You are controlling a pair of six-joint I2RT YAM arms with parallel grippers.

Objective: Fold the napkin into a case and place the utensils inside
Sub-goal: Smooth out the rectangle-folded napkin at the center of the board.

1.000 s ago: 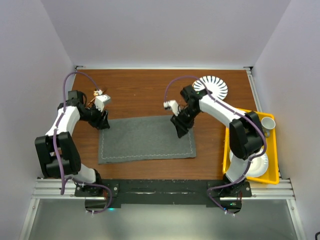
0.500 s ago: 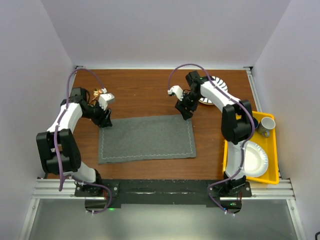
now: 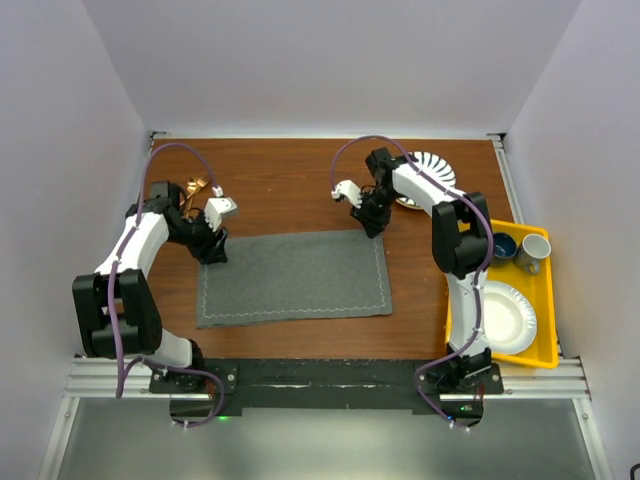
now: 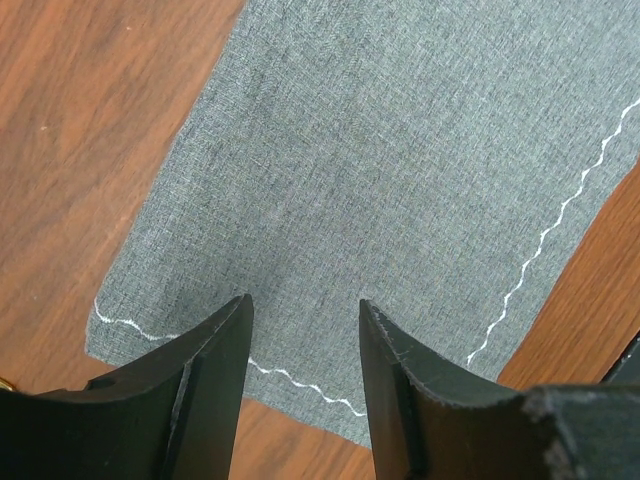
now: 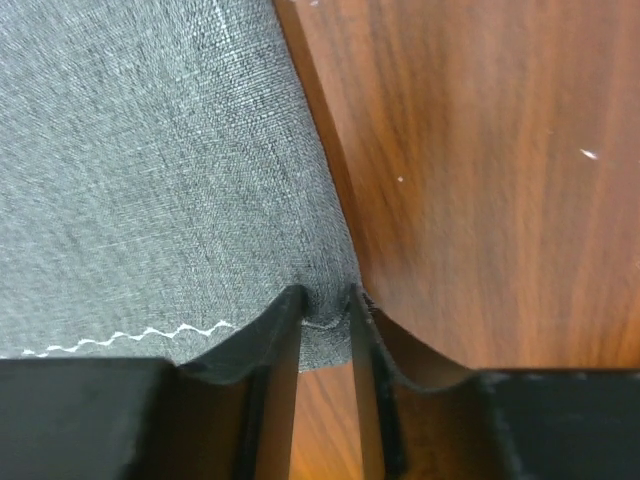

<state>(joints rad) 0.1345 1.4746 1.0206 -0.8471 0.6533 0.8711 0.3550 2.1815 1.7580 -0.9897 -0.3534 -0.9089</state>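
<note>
The dark grey napkin (image 3: 290, 277) lies flat and unfolded on the wooden table; no narrow case shape shows. My left gripper (image 3: 212, 250) is open, its jaws hovering above the napkin near its far left corner (image 4: 300, 200). My right gripper (image 3: 372, 228) is at the far right corner, shut on a pinch of the napkin's edge (image 5: 327, 300); the cloth (image 5: 150, 180) bunches between the fingertips. The gold-copper utensils (image 3: 195, 187) lie on the table behind the left gripper, partly hidden by the arm.
A striped plate (image 3: 428, 172) sits at the back right behind the right arm. A yellow tray (image 3: 549, 310) on the right holds a paper plate (image 3: 508, 318), a cup (image 3: 536, 250) and a blue bowl (image 3: 501, 245). White walls enclose the table.
My right gripper has moved from over the napkin's right part back to its far right corner and shut on it. My left gripper has shifted slightly right above the napkin near the far left corner.
</note>
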